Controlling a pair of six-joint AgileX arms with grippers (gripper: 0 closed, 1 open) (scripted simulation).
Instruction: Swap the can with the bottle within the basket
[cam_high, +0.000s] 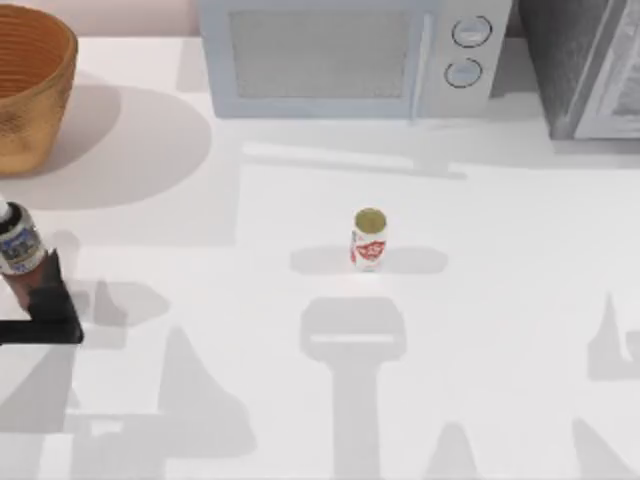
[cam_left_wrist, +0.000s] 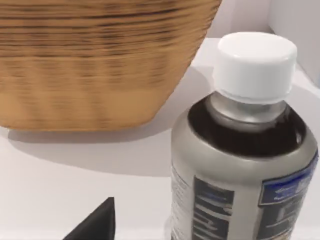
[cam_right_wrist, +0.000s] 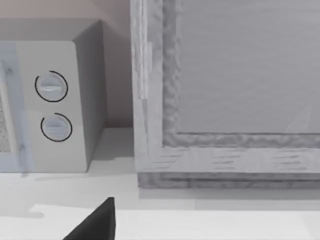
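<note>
The can, white with red markings and a dull gold top, stands upright alone at the table's middle. At the table's far left edge stands the reddish-brown bottle, with its white cap and blue-and-white label; in the left wrist view the bottle is very close. My left gripper sits just in front of the bottle, open, with one dark fingertip apart from the bottle. The woven basket stands at the back left corner, its outer wall just behind the bottle. One fingertip of my open right gripper shows.
A white microwave runs along the back centre, its dials in the right wrist view. A grey cabinet stands at the back right. Arm shadows fall across the front of the white table.
</note>
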